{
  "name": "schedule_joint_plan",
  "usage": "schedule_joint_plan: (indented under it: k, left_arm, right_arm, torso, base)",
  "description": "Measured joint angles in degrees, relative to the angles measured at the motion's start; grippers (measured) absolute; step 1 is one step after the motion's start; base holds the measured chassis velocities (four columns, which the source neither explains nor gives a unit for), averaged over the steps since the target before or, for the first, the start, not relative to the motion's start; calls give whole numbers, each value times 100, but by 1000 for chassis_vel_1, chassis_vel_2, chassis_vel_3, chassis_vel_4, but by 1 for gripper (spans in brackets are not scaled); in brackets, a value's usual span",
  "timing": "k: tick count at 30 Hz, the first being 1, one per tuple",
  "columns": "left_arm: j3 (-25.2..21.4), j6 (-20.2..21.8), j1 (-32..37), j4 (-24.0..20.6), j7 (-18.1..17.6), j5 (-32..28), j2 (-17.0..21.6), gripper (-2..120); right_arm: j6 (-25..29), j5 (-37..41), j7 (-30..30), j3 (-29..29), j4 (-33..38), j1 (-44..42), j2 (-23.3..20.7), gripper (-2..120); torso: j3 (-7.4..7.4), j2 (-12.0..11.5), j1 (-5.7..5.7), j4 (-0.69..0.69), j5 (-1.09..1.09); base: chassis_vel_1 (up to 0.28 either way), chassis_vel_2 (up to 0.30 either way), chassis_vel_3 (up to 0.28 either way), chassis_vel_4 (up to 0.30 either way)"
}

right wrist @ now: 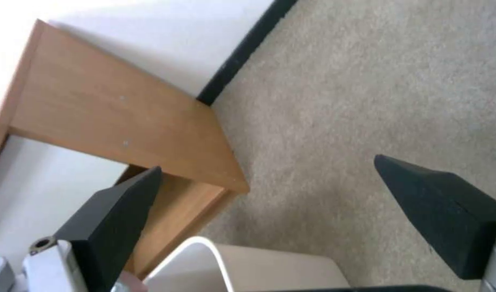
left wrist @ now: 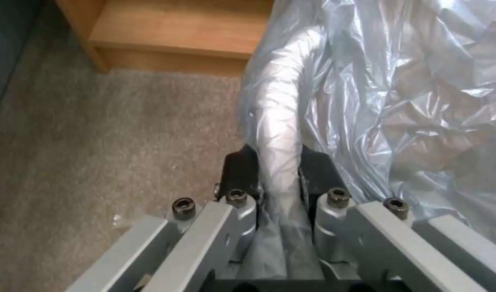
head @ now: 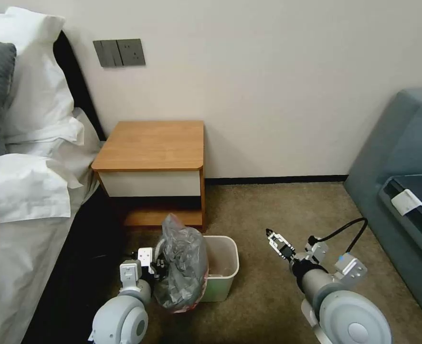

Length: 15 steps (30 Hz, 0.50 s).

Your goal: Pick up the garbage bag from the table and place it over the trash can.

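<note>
**Bag draped on the bin's rim**

The left pincer (left wrist: 275,170) is clamped on the garbage bag (head: 182,267), pinching the plastic over the trash can (head: 223,267) rim on the bed-side edge. The bag stands bunched above that rim. The right pincer (right wrist: 270,202) hangs wide apart beside the trash can, holding nothing. The surface (head: 153,143) stands just behind the trash can.

White pillows (head: 29,95) lie left, a grey wall switch (head: 119,52) above, a blue-grey sofa (head: 402,191) right.
</note>
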Motion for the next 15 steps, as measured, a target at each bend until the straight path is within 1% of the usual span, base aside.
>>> schedule_joint_plan:
  k: [2,3,4,5,6,7,8,10,11,12,13,14,15]
  left_arm:
    - [-7,-80,23,-8,-3,-49,-2,9]
    - [-22,-343,74,-3,35,-152,-1,9]
    - [-39,-812,144,39,143,-193,1,9]
    - [-86,-1192,208,87,285,-161,0,9]
    - [-149,-1621,289,144,500,-79,-4,9]
    - [-149,-1621,289,144,500,-79,-4,9]
    - [-204,-1949,355,184,677,-17,-12,9]
    - [-326,-2659,562,226,1098,101,-30,9]
    - [-326,-2659,562,226,1098,101,-30,9]
    - [-358,-2839,626,227,1224,143,-35,9]
    - [-408,-3144,718,239,1420,232,-45,9]
    - [-447,-3473,799,268,1579,360,-56,9]
    - [-474,-3685,837,293,1673,451,-66,9]
  right_arm:
    - [-8,-39,-52,19,30,0,1,100]
    - [-36,-101,-165,47,77,-1,-7,100]
    - [-77,-163,-356,79,115,-1,-25,100]
    - [-135,-253,-618,110,135,8,-53,100]
    - [-194,-375,-966,119,145,31,-100,100]
    - [-194,-375,-966,119,145,31,-100,100]
    - [-238,-464,-1218,119,158,53,-146,100]
    - [-513,-580,-2031,112,266,130,-379,100]
    - [-513,-580,-2031,112,266,130,-379,100]
    - [-625,-566,-2278,111,304,156,-469,100]
    - [-806,-546,-2724,97,345,208,-644,100]
    - [-1002,-563,-3309,49,341,295,-835,100]
    - [-1133,-598,-3687,-37,296,414,-988,100]
  torso:
    - [0,0,0,0,0]
    - [0,0,0,0,0]
    - [0,0,0,0,-2]
    - [0,0,0,-1,-2]
    - [0,0,0,0,0]
    - [0,0,0,0,0]
    - [0,0,0,0,0]
    - [0,0,0,0,0]
    - [0,0,0,0,0]
    - [0,0,0,0,0]
    - [0,0,0,0,0]
    - [0,0,0,0,-1]
    - [0,0,0,0,-1]
  base:
    - [0,0,0,0]
    - [0,0,0,0]
    - [0,0,0,0]
    - [0,0,0,0]
    - [0,0,0,0]
    - [0,0,0,0]
    - [0,0,0,0]
    - [0,0,0,0]
    - [0,0,0,0]
    - [0,0,0,0]
    - [0,0,0,0]
    - [0,0,0,0]
    - [0,0,0,0]
